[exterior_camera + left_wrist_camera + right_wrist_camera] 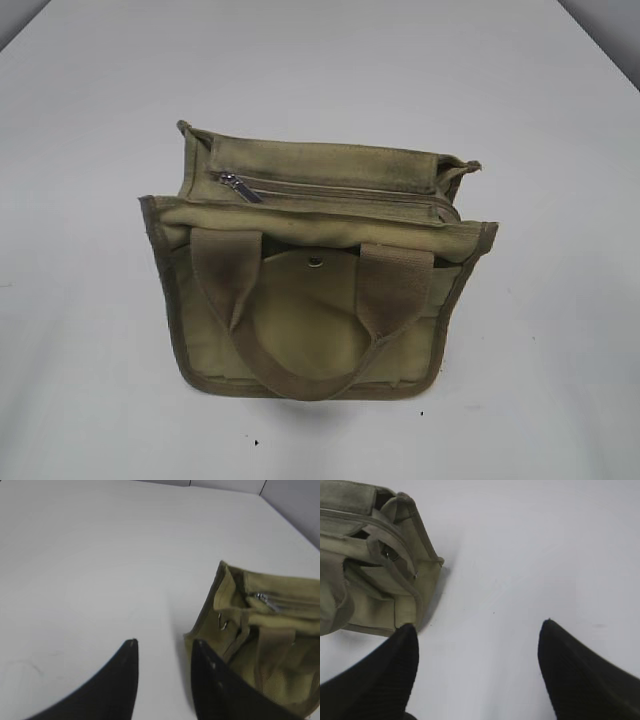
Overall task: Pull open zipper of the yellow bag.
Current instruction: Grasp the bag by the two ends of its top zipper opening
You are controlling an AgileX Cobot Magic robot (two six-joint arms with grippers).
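Ext cam high, slanting down; both wrist cams low, close, flanking shared yellow bag (pixel 318 270) on table (pixel 90 300).

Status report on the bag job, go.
Left gripper and right gripper both open, empty, off the yellow bag. Zipper looks closed, pull tab at its left end. Nothing blocking it.

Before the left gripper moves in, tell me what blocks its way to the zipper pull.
Nothing visible does. The left gripper stands open over bare table beside the yellow bag; the zipper pull lies exposed on top, with the handles hanging down the front, clear of it.
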